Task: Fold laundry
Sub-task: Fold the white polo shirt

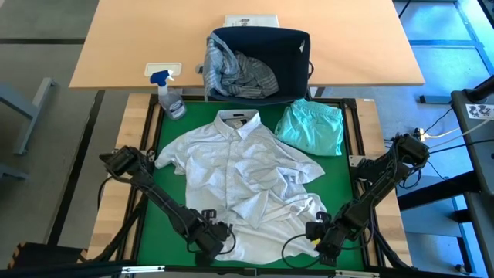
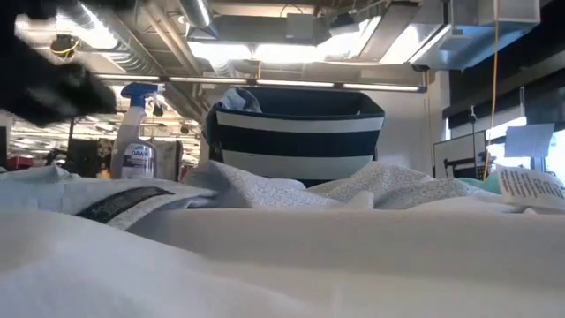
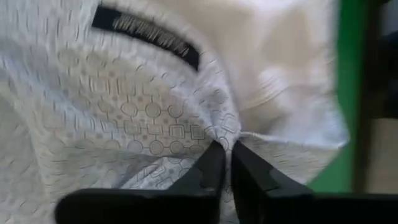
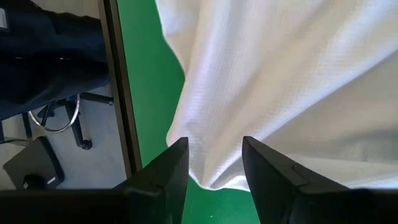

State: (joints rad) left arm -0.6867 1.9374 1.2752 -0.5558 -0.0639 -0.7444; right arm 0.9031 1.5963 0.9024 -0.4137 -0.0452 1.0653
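White shirt [image 1: 239,177] lies spread face-up on the green mat [image 1: 150,220] at frame centre, hem toward the bottom edge, so both arms can work the hem. Left gripper [image 3: 227,163] at lower left has its fingers pressed together, pinching a fold of the patterned fabric. Right gripper [image 4: 214,163] at lower right is spread, straddling the hem corner without clamping it; probably lining up a matching grab.

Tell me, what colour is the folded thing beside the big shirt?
Mint-teal garment, clearest in the high view.

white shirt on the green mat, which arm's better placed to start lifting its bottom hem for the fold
Left. The left gripper is shut on the white shirt at its near edge, while the right gripper stands open with the hem between its fingers, not yet pinched.
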